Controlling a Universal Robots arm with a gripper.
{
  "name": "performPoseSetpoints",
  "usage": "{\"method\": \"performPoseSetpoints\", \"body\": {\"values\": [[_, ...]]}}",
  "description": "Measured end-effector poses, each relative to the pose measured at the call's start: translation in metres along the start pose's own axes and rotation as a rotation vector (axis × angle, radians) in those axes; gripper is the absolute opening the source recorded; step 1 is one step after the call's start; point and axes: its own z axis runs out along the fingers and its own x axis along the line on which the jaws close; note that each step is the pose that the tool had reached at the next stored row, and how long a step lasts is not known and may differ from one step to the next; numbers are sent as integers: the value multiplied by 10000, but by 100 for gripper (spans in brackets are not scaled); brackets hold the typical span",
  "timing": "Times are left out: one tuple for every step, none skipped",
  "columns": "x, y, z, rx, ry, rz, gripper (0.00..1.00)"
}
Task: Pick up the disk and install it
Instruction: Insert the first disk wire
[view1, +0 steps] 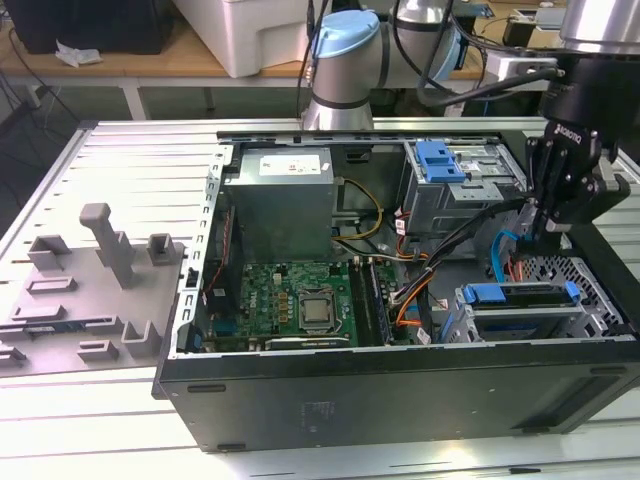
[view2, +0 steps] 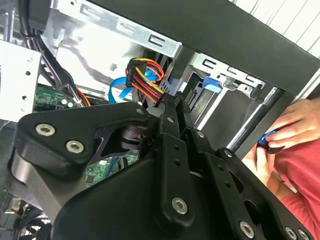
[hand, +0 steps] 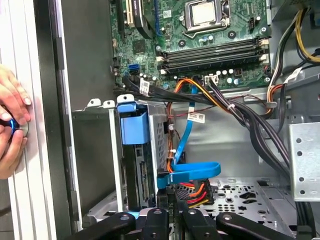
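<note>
The disk (view1: 520, 294) sits in the drive cage at the case's front corner on the exterior view's right, its long blue strip facing up. In the first wrist view the disk (hand: 134, 129) stands edge-on in that cage, its blue carrier toward the motherboard. My black gripper (view1: 536, 236) hangs just behind the cage, above the case floor. In both wrist views the gripper (hand: 171, 216) (view2: 175, 100) is nearly shut, with its fingers slightly apart and nothing of the disk between them. Its tips touch or nearly touch a black connector with red, orange and yellow wires (hand: 192, 192).
A flat blue cable (hand: 192, 172) loops beside the connector. Black cable bundles (hand: 240, 117) cross toward the motherboard (view1: 300, 300). A blue latch on a grey cage (view1: 440, 160) and the grey power supply box (view1: 280, 205) stand at the back. A person's hands (hand: 12, 125) rest outside the case wall.
</note>
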Motion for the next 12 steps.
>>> {"method": "performPoseSetpoints", "body": {"values": [[10,4,2,27,-2,4,17],[20,10,5,58,-6,10,17],[40,26,11,122,-12,23,17],[54,39,14,170,-16,35,17],[68,52,17,213,-21,46,17],[74,59,19,235,-23,52,17],[79,61,20,243,-23,48,17],[80,61,21,245,-24,40,17],[84,61,21,247,-24,31,17],[85,61,22,251,-25,20,17],[86,61,22,250,-25,19,17],[89,61,23,250,-24,19,17]]}}
